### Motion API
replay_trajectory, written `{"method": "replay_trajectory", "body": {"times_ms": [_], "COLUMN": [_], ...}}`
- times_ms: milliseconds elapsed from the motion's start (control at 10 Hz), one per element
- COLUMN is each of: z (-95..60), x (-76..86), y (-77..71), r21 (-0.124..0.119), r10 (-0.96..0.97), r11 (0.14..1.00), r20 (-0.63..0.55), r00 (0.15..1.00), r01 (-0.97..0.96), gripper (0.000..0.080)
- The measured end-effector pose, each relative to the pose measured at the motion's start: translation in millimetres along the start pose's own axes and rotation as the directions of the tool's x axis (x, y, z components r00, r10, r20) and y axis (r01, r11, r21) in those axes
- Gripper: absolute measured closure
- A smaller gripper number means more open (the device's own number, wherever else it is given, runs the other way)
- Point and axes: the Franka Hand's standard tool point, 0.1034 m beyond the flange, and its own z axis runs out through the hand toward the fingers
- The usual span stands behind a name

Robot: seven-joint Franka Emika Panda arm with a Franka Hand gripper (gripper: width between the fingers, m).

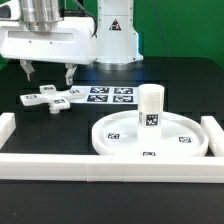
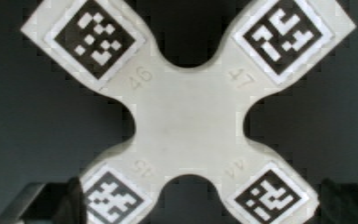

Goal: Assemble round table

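The white cross-shaped base (image 1: 52,98) stands on its short central peg on the black table at the exterior view's left, with tags on its arms. My gripper (image 1: 49,74) hovers just above it, open and empty, one finger on each side. In the wrist view the base (image 2: 185,115) fills the frame, and my dark fingers (image 2: 51,203) show only dimly at the edge, either side of the gripper (image 2: 194,208). The short cylinder leg (image 1: 150,108) stands upright on the large rimmed round disc (image 1: 108,143) at the exterior view's right.
The marker board (image 1: 110,95) lies flat beside the base, between it and the leg. Long white border bars run along the front (image 1: 100,165), the left (image 1: 5,125) and the right (image 1: 212,135) of the work area.
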Motion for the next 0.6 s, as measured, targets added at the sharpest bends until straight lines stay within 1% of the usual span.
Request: {"method": "replay_trajectory", "body": {"times_ms": [200, 400, 600], "z": [6.8, 9.2, 12.0], "x": [-2.7, -3.9, -5.8], "y": [0.1, 2.1, 0.2], "r21": [-0.007, -0.009, -0.011], "r10": [-0.016, -0.023, -0.027], "r11": [1.000, 1.000, 1.000], "r20": [0.007, 0.012, 0.018], "r00": [1.000, 1.000, 0.999], "r01": [0.016, 0.023, 0.027], "gripper": [0.0150, 0.0150, 0.0150]}}
